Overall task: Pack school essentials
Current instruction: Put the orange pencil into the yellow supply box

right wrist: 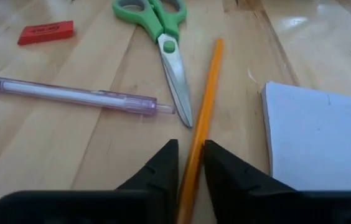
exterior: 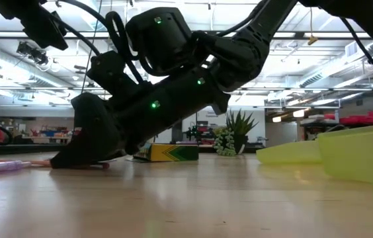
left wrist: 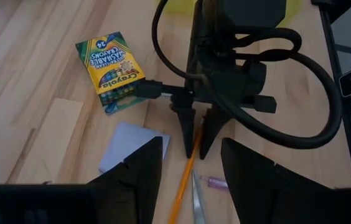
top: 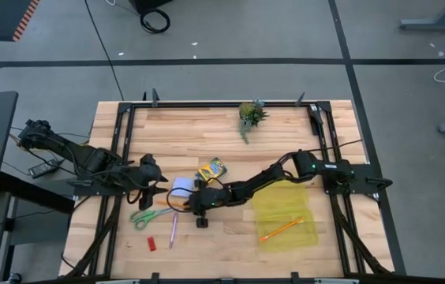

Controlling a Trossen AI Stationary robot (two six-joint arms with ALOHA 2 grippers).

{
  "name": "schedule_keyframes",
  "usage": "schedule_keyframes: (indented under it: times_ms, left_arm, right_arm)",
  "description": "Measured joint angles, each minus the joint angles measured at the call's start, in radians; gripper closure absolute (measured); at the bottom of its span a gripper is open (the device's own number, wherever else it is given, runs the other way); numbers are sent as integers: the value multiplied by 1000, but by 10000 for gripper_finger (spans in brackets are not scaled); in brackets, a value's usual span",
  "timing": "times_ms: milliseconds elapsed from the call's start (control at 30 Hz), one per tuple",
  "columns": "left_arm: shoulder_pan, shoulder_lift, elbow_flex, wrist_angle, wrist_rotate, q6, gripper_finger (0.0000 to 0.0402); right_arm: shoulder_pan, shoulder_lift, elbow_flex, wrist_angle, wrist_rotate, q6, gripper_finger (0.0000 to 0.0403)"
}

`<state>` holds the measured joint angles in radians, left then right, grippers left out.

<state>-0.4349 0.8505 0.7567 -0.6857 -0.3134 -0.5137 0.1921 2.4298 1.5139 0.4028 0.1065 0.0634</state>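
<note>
right end effector (right wrist: pixel 190 171) fingers are closing around the long orange pencil (right wrist: pixel 204 106), which lies flat on the wooden desk (right wrist: pixel 101 149) between green-handled scissors (right wrist: pixel 160 37) and the light-blue square note pad (right wrist: pixel 322 134). left wrist view: the left end effector (left wrist: pixel 191 168) hovers over it, fingers apart.

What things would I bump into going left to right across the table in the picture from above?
Left gripper → scissors → pen → right gripper → crayon box → plant → yellow case.
</note>
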Motion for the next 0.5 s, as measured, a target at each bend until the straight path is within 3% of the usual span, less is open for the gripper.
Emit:
schedule_keyframes:
  times_ms: [267,500]
  left_arm:
    - [0,0,0,0,4,1,230]
    - [0,0,0,0,5,1,230]
  right_arm:
    - [0,-1,0,-32,1,22,361]
    - [0,0,0,-37,1,47,366]
